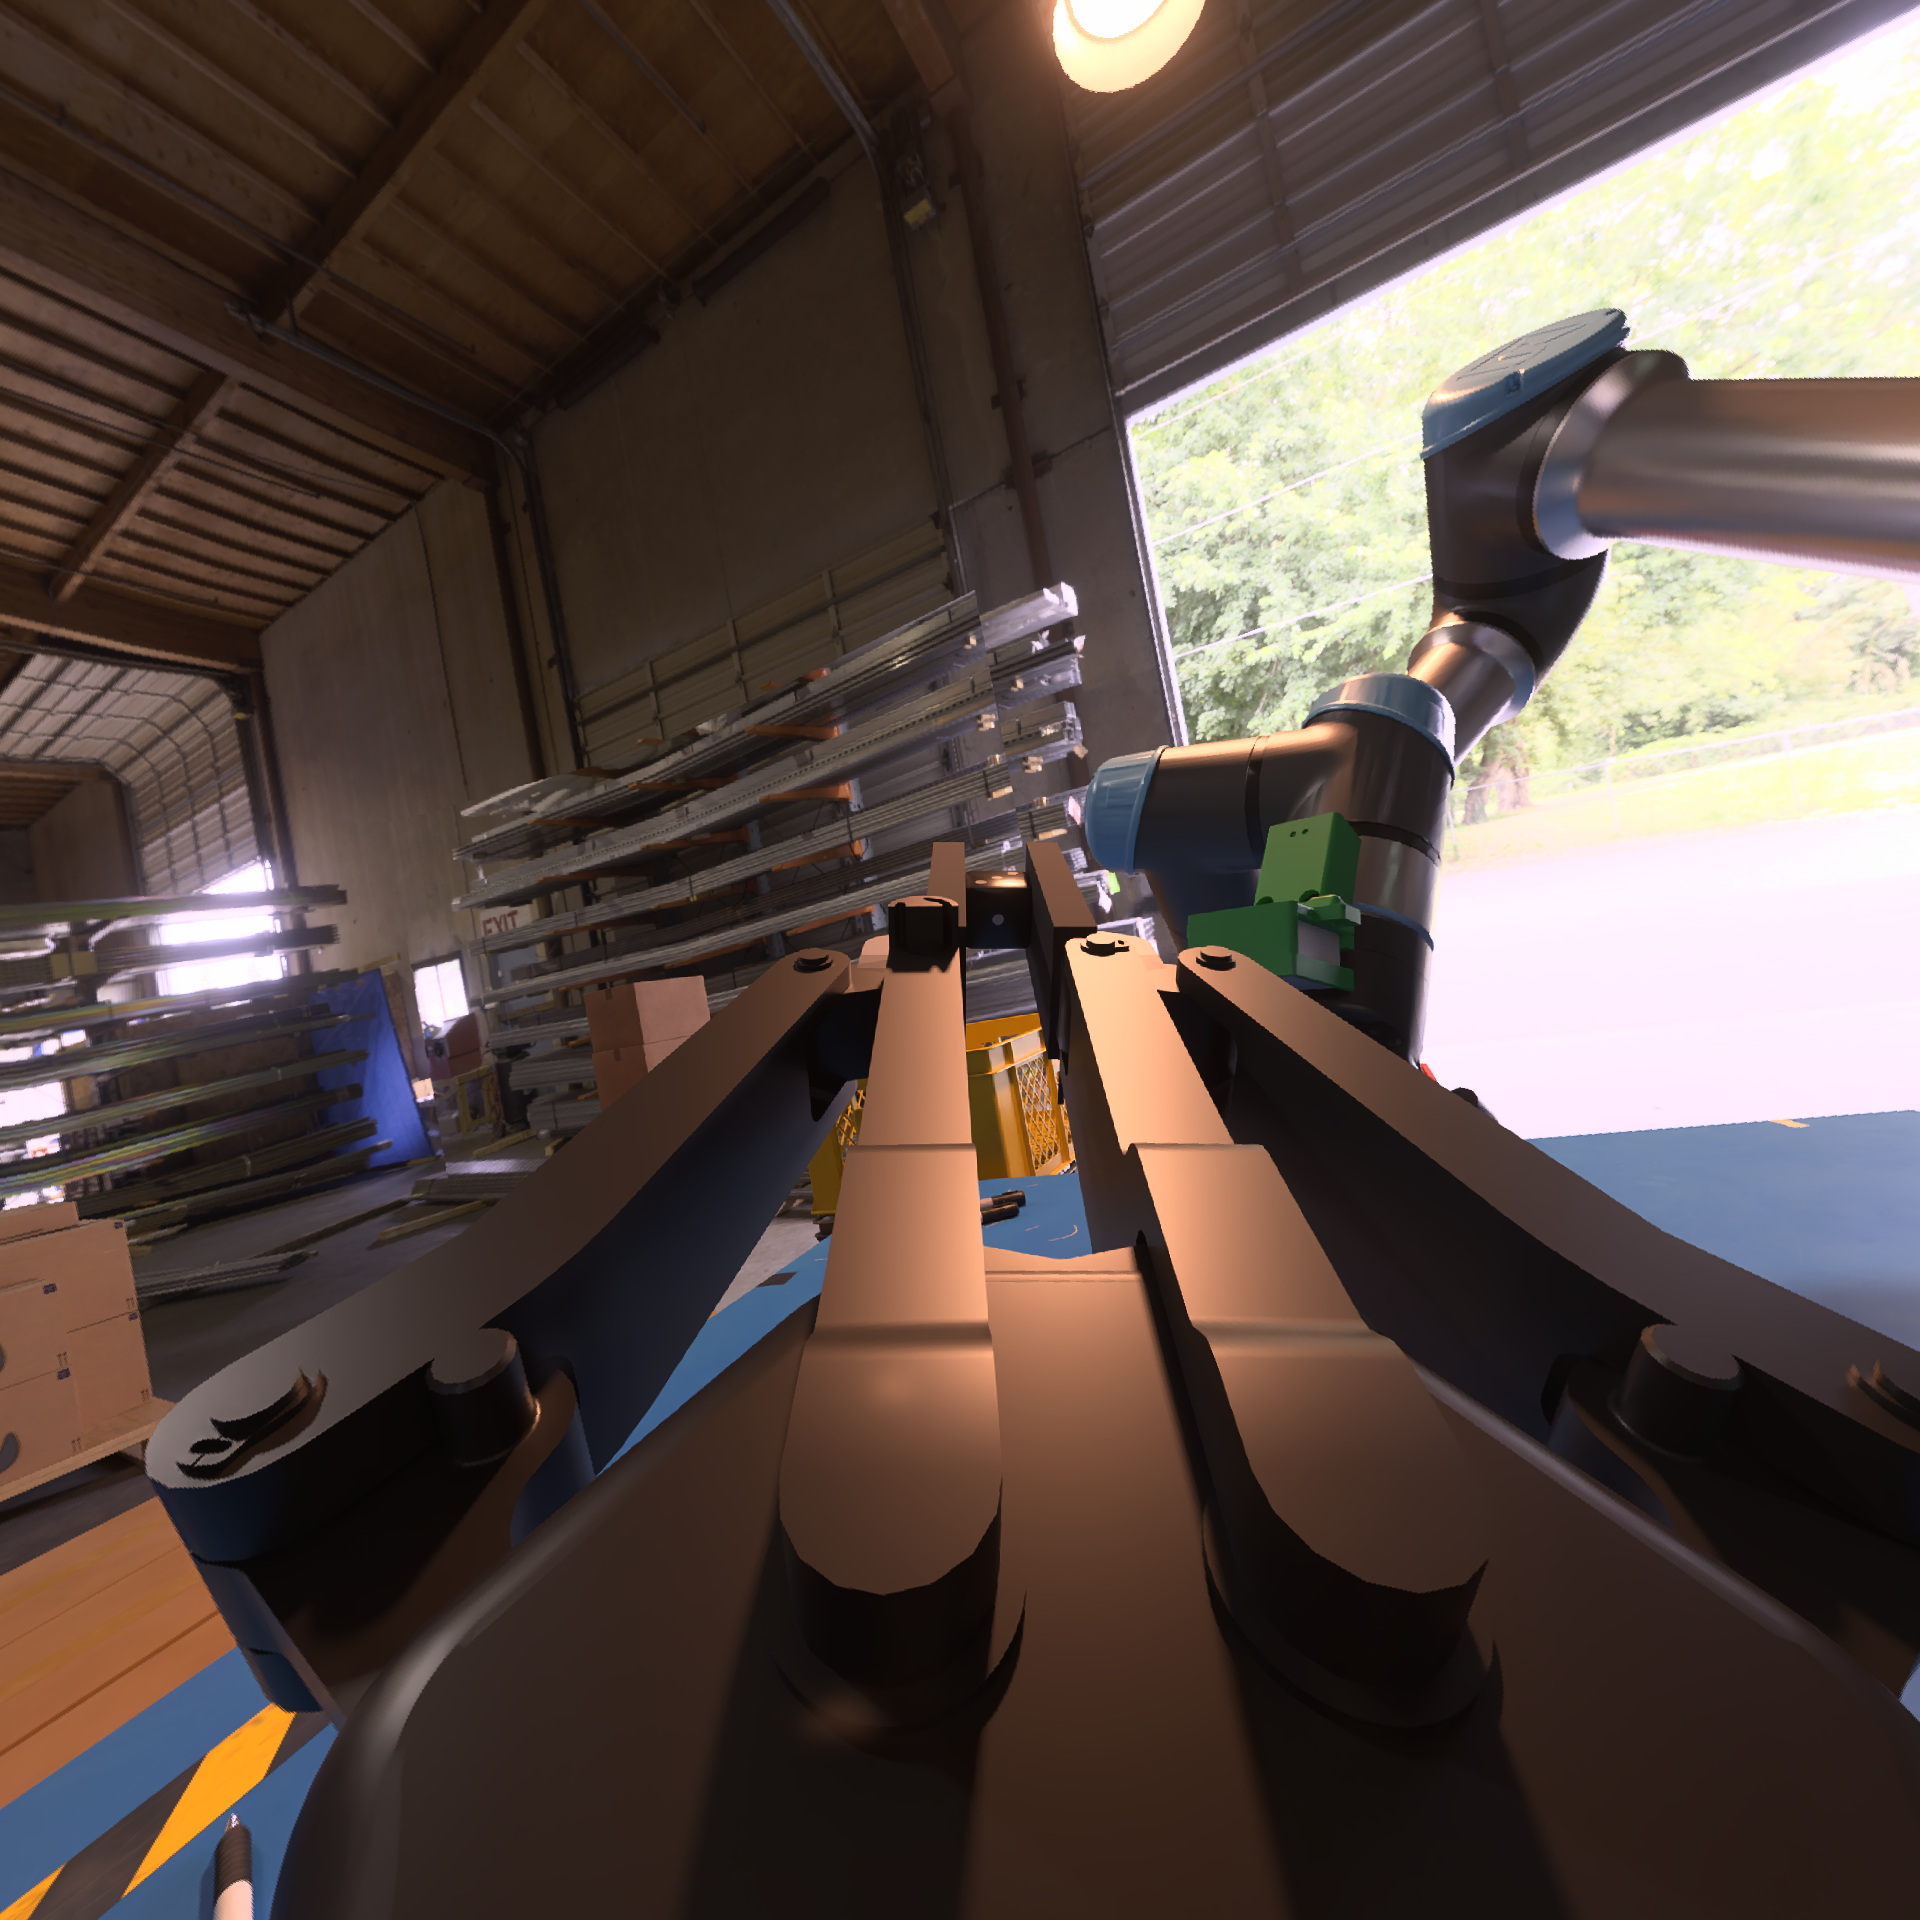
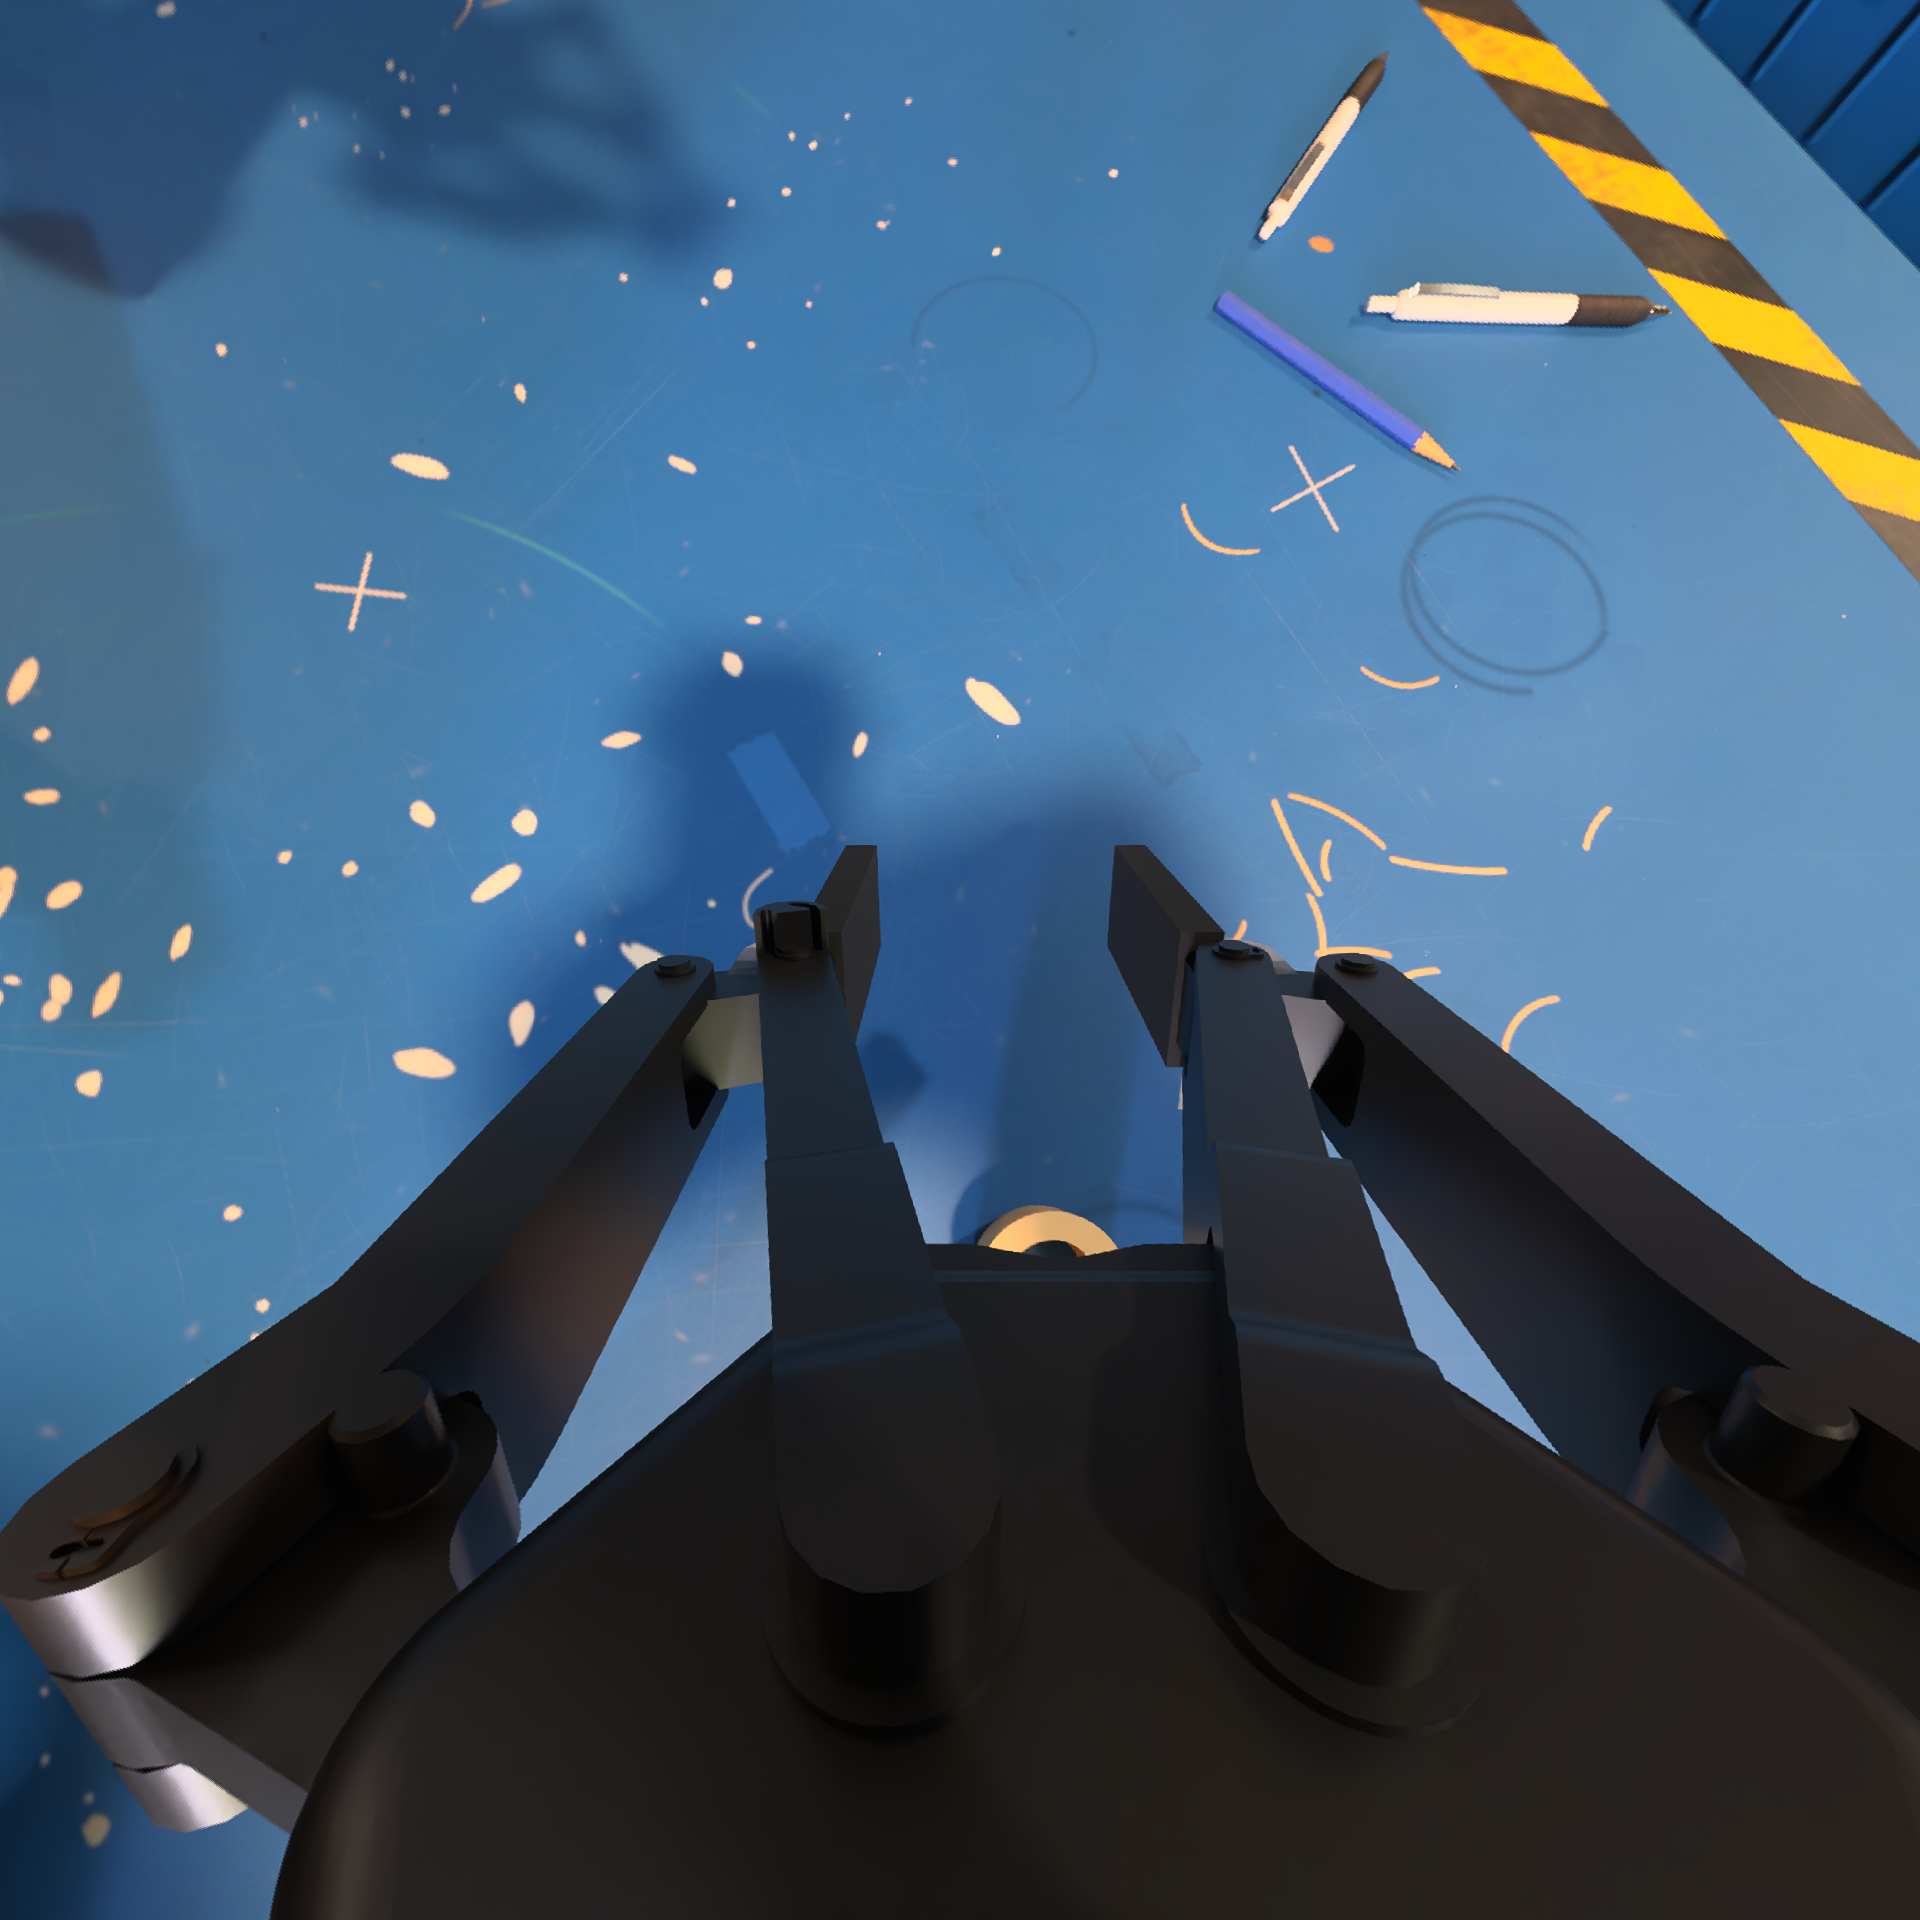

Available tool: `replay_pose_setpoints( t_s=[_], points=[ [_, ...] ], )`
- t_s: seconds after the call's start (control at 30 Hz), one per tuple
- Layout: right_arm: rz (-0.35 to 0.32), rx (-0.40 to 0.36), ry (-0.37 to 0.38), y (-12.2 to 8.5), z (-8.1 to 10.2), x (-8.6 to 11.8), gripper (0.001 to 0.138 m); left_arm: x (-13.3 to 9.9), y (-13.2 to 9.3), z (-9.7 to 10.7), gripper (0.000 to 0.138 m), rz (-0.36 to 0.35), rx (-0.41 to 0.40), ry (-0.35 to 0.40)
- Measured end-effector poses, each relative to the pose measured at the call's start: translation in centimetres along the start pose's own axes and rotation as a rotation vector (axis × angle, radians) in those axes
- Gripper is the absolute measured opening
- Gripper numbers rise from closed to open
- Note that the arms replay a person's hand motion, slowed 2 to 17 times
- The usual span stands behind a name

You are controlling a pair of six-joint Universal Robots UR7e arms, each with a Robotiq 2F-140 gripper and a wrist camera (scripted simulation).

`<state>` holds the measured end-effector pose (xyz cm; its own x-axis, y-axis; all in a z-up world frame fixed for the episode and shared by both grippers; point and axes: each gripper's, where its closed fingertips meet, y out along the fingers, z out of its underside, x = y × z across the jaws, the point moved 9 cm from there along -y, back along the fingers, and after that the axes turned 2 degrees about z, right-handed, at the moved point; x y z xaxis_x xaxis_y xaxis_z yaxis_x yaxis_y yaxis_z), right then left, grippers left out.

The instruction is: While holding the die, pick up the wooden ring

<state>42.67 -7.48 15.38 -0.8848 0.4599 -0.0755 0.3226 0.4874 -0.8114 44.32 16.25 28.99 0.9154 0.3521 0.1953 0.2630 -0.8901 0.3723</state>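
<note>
In the left wrist view my left gripper (image 1: pixel 995 891) is raised well above the blue table (image 1: pixel 1714 1226), pointing level across the hall. It is shut on a small dark die (image 1: pixel 995 916) held between its pads. In the right wrist view my right gripper (image 2: pixel 997 914) is open and empty, pointing down at the blue table (image 2: pixel 520 520). The wooden ring (image 2: pixel 1047 1229) lies flat on the table close under the gripper's palm, behind the fingertips. Only its far half shows; the rest is hidden by the gripper body.
Two white pens (image 2: pixel 1320 145) (image 2: pixel 1507 307) and a blue pencil (image 2: pixel 1330 379) lie at the table's far right, by a yellow-black striped edge (image 2: pixel 1704 270). The left wrist view shows the right arm (image 1: pixel 1351 790) with a green block (image 1: pixel 1299 904), a yellow crate (image 1: pixel 1013 1101), and a pen (image 1: pixel 234 1870).
</note>
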Motion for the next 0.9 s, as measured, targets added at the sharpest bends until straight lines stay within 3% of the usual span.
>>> replay_pose_setpoints(
  t_s=[0.2, 0.4, 0.9],
  points=[
    [-0.004, -0.038, 0.062, 0.19, -0.3, 0.23, 0.06, -0.11, 0.07, -0.03, 0.016, 0.003, 0.0, 0.002],
    [-0.01, -0.042, 0.076, 0.5, -0.48, 0.44, 0.061, -0.23, 0.12, -0.14, 0.016, 0.005, 0.001, 0.007],
    [-0.005, 0.018, -0.048, 0.31, -0.53, 0.93, 0.059, -0.42, 0.07, -0.54, 0.016, 0.006, -0.001, 0.023]
  ],
)
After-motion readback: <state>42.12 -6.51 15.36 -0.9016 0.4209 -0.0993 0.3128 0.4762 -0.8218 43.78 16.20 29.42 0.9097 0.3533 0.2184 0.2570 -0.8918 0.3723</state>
